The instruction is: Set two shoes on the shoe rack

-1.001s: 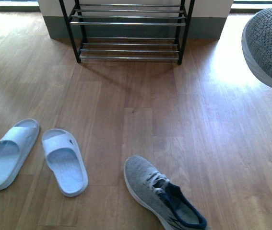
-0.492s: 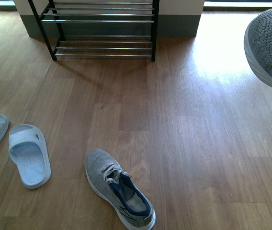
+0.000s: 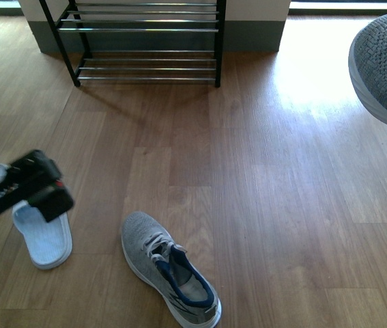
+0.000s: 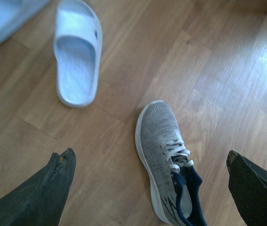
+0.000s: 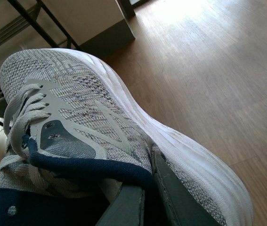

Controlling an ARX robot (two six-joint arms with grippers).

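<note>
One grey sneaker (image 3: pixel 169 277) lies on the wood floor, toe toward the shoe rack (image 3: pixel 145 41), which stands against the far wall. My left gripper (image 4: pixel 148 157) hangs open to the left of this sneaker (image 4: pixel 161 136), its two dark fingers wide apart and touching nothing. In the front view my left arm (image 3: pixel 29 188) shows as a blurred black shape at the left. The other grey sneaker (image 5: pixel 86 108) is held up in the air; my right gripper (image 5: pixel 147 197) is shut on its navy-lined collar wall. Its toe (image 3: pixel 384 68) shows at the right edge.
Two pale blue slippers lie left of the floor sneaker: one slipper (image 3: pixel 43 236) partly under my left arm, the second slipper (image 4: pixel 6 19) farther out. The rack (image 5: pixel 29 19) has silver rods and a black frame. A bright sunlit patch (image 3: pixel 316 75) lies right of it.
The front view shifted right early on, sliding the rack, slippers and floor sneaker leftward. Since then my left arm has come into view over the slipper. The held sneaker has stayed put.
</note>
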